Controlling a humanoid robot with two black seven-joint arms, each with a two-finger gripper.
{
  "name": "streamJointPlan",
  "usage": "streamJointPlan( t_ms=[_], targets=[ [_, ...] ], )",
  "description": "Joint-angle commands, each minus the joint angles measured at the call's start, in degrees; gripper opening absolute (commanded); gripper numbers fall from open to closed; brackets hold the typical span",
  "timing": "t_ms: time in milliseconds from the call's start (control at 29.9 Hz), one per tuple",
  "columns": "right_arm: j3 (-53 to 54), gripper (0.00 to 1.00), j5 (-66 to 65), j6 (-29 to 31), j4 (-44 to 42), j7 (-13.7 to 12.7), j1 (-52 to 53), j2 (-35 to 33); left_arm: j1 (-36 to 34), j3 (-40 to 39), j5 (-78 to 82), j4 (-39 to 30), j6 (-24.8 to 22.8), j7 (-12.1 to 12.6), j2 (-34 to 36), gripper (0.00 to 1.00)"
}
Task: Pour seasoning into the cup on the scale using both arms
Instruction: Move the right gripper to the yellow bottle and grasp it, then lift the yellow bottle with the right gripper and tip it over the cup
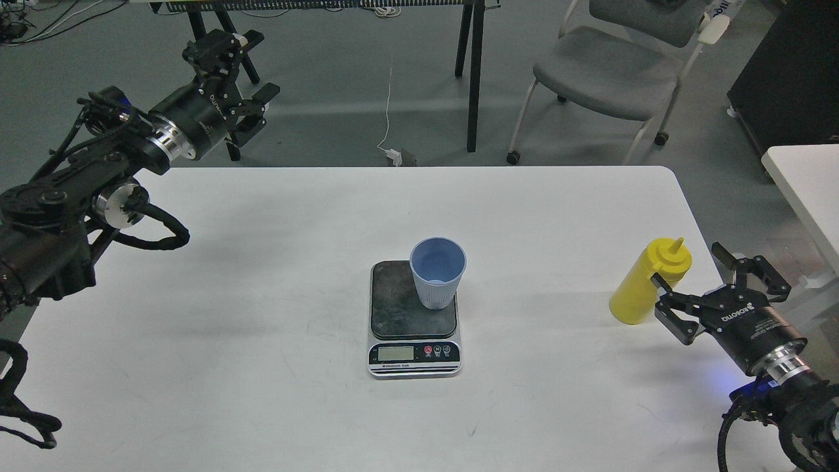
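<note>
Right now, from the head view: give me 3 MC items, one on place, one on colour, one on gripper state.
1. Where is the cup?
A. on the scale's plate
B. on the bare table
C. in a gripper

2. What colour is the squeeze bottle?
A. red
B. yellow
C. green

3. How is the right gripper?
A. shut on the bottle
B. open, beside the bottle
C. holding the cup

Answers:
1 A: the cup stands on the dark plate of the scale, towards its far right corner.
2 B: body and cap are both yellow.
3 B: its fingers are spread, and it holds nothing; the bottle stands upright on the table, just left of it.
</note>
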Motion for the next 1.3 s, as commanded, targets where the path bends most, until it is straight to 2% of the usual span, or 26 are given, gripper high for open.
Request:
streamJointPlan(
  t_ms=[0,701,1135,1202,1269],
  targets=[
    [0.06,0.99,-1.13,0.00,-0.13,0.01,0.42,1.58,-0.06,0.00,0.01,-0.10,0.02,0.00,0.12,0.86],
    [1.38,0.99,-1.75,0.00,-3.38,-0.08,-0.11,2.20,0.03,0.00,1.59,-0.36,0.10,0.00,0.03,0.86],
    [2.08,0.99,-6.41,0.00,-9.71,-0.08,2.79,10.54,0.38,0.00,3.26,-0.36,0.28,0.00,0.30,0.86],
    [2.08,0.94,-6.93,0.00,-9.89,0.19,3.32,11.43,0.38,0.00,3.26,-0.36,0.28,0.00,0.39,0.86],
    [2.17,0.79,-8.94,0.00,-10.06,2.89,3.49,11.87,0.38,0.00,3.26,-0.36,0.28,0.00,0.39,0.86]
  ],
)
